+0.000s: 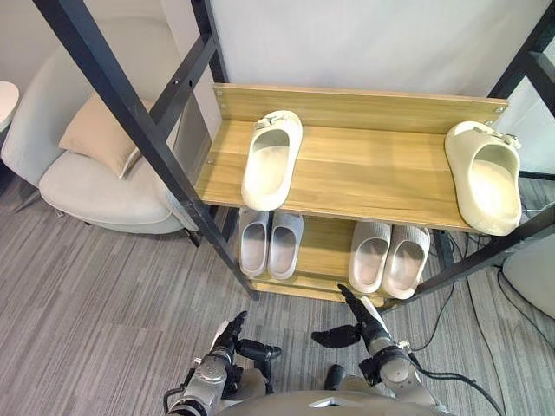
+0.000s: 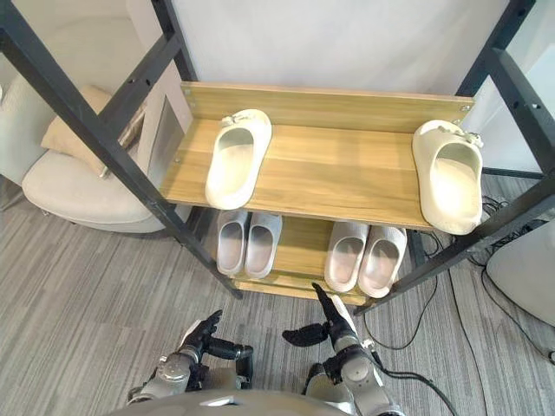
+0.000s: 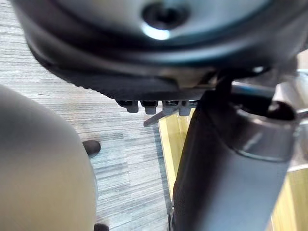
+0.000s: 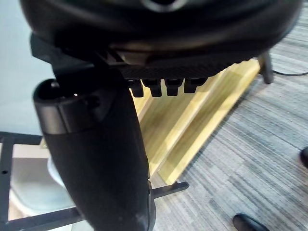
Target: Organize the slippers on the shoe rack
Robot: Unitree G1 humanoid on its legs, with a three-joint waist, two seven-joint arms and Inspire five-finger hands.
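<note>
Holds nothing in left robot hand (image 1: 232,336) or right robot hand (image 1: 364,328), both slack-fingered and low, with pairing judged undone: cream foam clog slipper (image 1: 272,159) and mate (image 1: 486,178) well apart atop the light wooden shoe rack (image 1: 373,173).

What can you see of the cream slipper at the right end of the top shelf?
The cream moulded foam-looking slipper is a thick, smooth, one-piece clog-style shoe with a wide open foot bed and a small strap fitting at its far end. It lies sole down, opening upward, front to back at the right end of the wooden top shelf, its near end reaching the front edge. It touches the shelf alone, well apart from the matching cream slipper on the left.
</note>
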